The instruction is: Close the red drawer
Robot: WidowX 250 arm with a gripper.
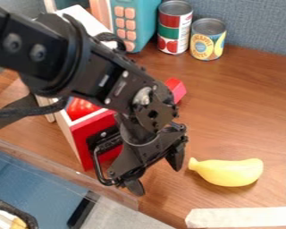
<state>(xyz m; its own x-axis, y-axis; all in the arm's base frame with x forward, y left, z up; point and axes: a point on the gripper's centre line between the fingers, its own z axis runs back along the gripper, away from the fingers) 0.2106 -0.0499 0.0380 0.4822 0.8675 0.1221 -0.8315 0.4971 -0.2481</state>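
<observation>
Above a brown wood-grain tabletop (241, 120), a black jointed robot arm (50, 49) slants from the upper left of the frame toward the lower center, with a blue-gray fabric partition (258, 22) across the top right. Partly hidden beneath the arm at center left stands an open box with white sides and a bright red front (89, 134), a glossy red rounded object (81, 108) inside it. A teal plastic toy with peach-colored buttons (144, 13) sits at top center, left of two food cans: a taller one with a red, green and white label (170, 32) and a shorter one with a yellow and blue label (207, 40). At lower center, beside the box, hangs the black two-finger gripper (155, 172), its fingers spread apart and pointing downward, nothing pinched between them. Strips of off-white tape (247, 217) mark a corner at the lower right. Smaller, a smooth yellow toy banana (232, 172) lies on its side inside that corner, its stem end near the gripper but apart from it. By the look of things, handling is under way: nothing is grasped, the banana rests unlifted on the wood, and the gripper is pushing the box's red drawer closed.
</observation>
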